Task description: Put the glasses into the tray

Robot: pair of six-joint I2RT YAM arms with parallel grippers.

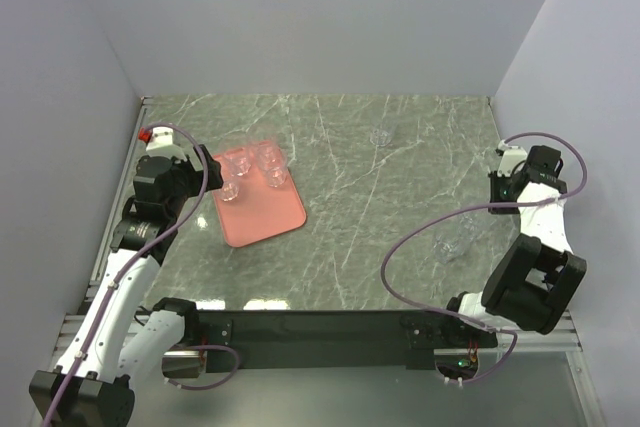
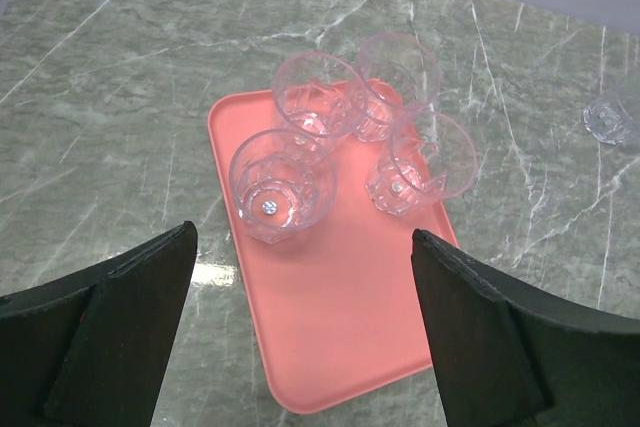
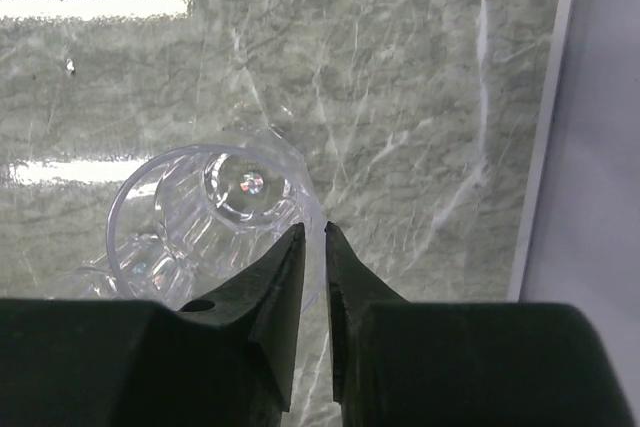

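Note:
The salmon-pink tray [image 1: 270, 222] lies left of centre and also fills the left wrist view [image 2: 340, 327]. Several clear glasses [image 2: 283, 187] stand upright at its far end, seen faintly from above [image 1: 250, 169]. My left gripper [image 1: 203, 169] hangs open and empty by the tray's left edge, its jaws wide apart [image 2: 303, 237]. My right gripper [image 1: 498, 187] is by the right wall, slightly open around the wall of a clear glass [image 3: 235, 197], one finger inside the rim and one outside [image 3: 316, 237].
One glass [image 1: 380, 134] stands alone on the marble at the back centre, also at the right edge of the left wrist view [image 2: 610, 117]. Another faint glass [image 1: 455, 243] is near the right arm. The table's right edge [image 3: 545, 147] meets the white wall.

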